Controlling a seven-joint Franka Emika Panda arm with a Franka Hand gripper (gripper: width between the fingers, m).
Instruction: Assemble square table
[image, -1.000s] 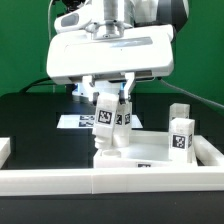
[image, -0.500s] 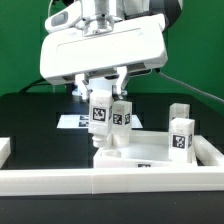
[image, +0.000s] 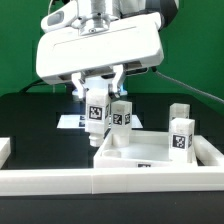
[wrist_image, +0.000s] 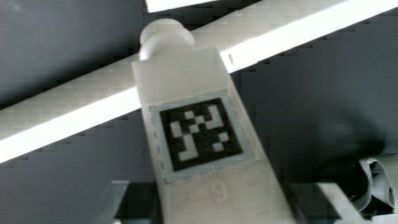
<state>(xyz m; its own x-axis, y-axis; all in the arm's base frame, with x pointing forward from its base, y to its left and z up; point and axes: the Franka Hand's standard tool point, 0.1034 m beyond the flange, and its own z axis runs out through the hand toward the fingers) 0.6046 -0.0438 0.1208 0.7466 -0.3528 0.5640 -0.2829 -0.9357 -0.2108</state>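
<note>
I count four tagged legs (image: 96, 117) in the exterior view, one tabletop (image: 150, 156), one border wall (image: 60, 180), one marker board (image: 72, 122), one gripper (image: 99, 92).

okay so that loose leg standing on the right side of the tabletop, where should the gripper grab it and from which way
Grip the standing leg near its top, coming straight down from above. It stands upright inside the tabletop with its upper end free, and its flat side faces suit parallel fingers. The raised rim crowds its lower part, so a low sideways approach looks awkward. The gripper already holds another leg.
</note>
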